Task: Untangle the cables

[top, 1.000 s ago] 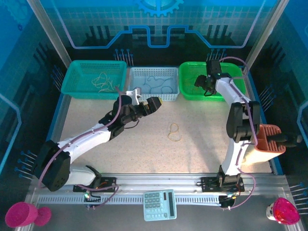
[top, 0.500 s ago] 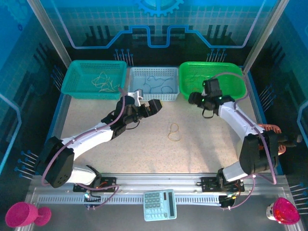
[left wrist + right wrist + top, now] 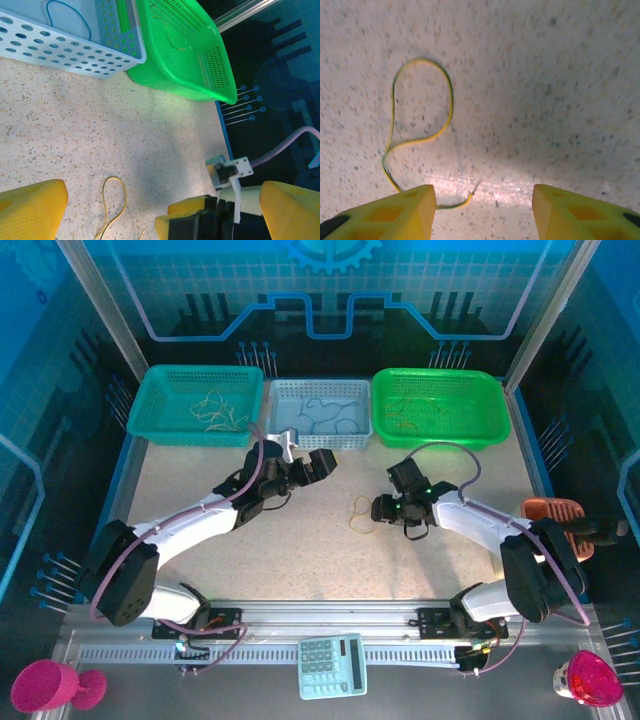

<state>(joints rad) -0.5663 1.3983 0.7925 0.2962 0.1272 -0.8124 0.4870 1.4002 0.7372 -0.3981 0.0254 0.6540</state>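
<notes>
Top view: yellow cable [image 3: 360,516] is seen flat at table [image 3: 300,555] centre, right gripper [image 3: 384,510] just beside it, left gripper [image 3: 305,452] spread wide and empty, up-left. Left wrist view: cable loop at bottom edge, green basket [image 3: 190,55] at top. Right wrist view: fingers [image 3: 395,212] part-spread, nothing held, only the cable tail between them. If closed here, a slip-out or table scrape is likely.

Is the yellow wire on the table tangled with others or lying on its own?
On its own. The yellow wire lies on the table, curled into a single loop with a tail; no other wire touches it.
</notes>
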